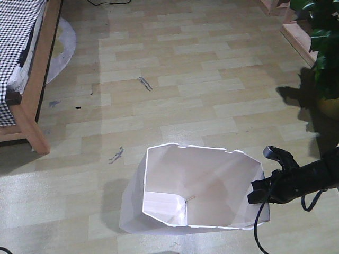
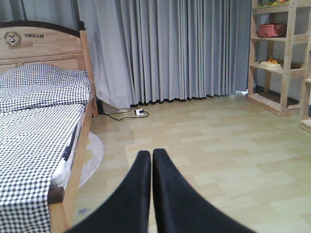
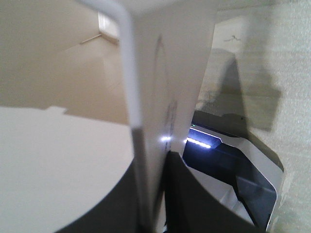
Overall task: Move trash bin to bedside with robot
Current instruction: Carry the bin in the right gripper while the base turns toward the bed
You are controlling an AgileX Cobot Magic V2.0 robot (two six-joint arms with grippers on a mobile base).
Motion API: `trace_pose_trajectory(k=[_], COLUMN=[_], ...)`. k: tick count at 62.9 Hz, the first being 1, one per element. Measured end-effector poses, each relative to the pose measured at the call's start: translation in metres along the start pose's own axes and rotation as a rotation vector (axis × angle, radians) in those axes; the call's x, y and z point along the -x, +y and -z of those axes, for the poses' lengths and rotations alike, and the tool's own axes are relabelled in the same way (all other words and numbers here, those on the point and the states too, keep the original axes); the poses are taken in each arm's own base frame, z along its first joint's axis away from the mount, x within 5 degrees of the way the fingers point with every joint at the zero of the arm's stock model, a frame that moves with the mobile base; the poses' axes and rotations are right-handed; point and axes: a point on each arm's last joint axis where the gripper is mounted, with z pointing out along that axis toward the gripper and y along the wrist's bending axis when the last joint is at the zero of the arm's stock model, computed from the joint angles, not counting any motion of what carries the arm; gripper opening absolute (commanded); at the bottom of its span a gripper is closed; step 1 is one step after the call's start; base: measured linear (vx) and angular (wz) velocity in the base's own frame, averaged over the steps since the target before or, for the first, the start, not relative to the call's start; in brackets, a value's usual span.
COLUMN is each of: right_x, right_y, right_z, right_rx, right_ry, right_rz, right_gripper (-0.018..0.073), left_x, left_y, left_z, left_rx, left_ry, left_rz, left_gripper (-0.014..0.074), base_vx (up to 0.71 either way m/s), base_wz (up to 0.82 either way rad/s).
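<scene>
light wood-plank floor (image 1: 212, 90), pale strips, brighter band across front. white trash bin (image 1: 131, 206) held above it by right gripper, lower middle. bed frame (image 1: 37, 135) leg planted at left; round grey rug (image 1: 62, 45) partly under bed. dark scuff marks (image 1: 144, 83) between bed and bin. power strip (image 2: 139, 112) with black cable (image 2: 116, 118) at foot of curtains (image 2: 184, 48). wooden shelf unit (image 2: 272, 104) at right.

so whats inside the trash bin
The trash bin looks nearly empty: pale walls and one small brown scrap on its floor. The near wall's inner face is hidden from view.
</scene>
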Motion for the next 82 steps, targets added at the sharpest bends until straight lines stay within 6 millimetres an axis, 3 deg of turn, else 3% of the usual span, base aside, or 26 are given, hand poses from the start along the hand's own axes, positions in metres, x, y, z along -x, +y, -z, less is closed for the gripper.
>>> trace_pose_trajectory(k=[82], right_x=[0.0], right_y=[-0.0005], right_z=[0.0002], right_rx=[-0.004], right_ry=[-0.001], right_rz=[-0.001], right_gripper=[-0.0005], left_x=[0.0], left_y=[0.0], left_z=[0.0], left_rx=[0.0], left_ry=[0.0], left_rz=[0.0], left_gripper=[-0.0006], base_vx=[0.3], base_wz=[0.07])
